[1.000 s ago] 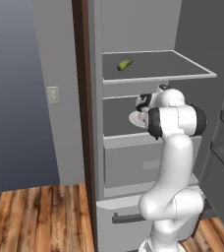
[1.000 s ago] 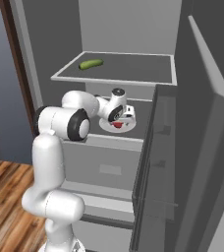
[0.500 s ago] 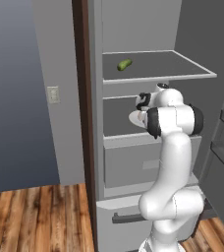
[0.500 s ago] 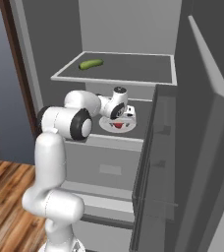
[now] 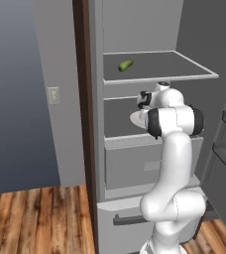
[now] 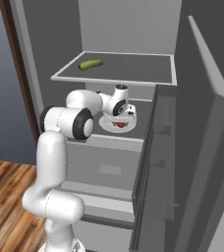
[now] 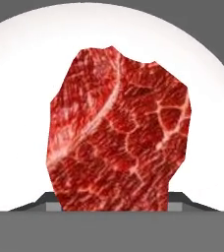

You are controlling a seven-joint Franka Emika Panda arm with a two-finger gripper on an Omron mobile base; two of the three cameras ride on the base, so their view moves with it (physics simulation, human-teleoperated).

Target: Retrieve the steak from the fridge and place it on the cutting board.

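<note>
Seen from the left base view, left to right: a wooden floor (image 5: 35, 218) and a grey wall with a pale switch plate (image 5: 53, 95), then the open fridge (image 5: 99, 124), a small green vegetable (image 5: 125, 65) lying alone on its upper shelf (image 5: 159, 67). One shelf down, reaching in from the right, the white arm (image 5: 172, 163), wrist bent toward the rim of a white plate (image 5: 136, 118).

From the right base view, again left to right: arm elbow at the fridge's left wall, forearm stretched across the middle shelf, gripper (image 6: 123, 119) lowered over the plate (image 6: 106, 123) (a sliver of red, the steak (image 6: 121, 125), visible just under the hand). Further right, the open fridge door (image 6: 182, 162) edge-on, with its dark inner racks.

In the hand view: steak (image 7: 118, 133) large and marbled, lying flat on the plate (image 7: 15, 108), its near end sitting between the two dark fingertips (image 7: 47, 202) at the bottom edge. Fingers part-way in and flanking the meat; impossible to tell whether pressed against it or only beside it.
</note>
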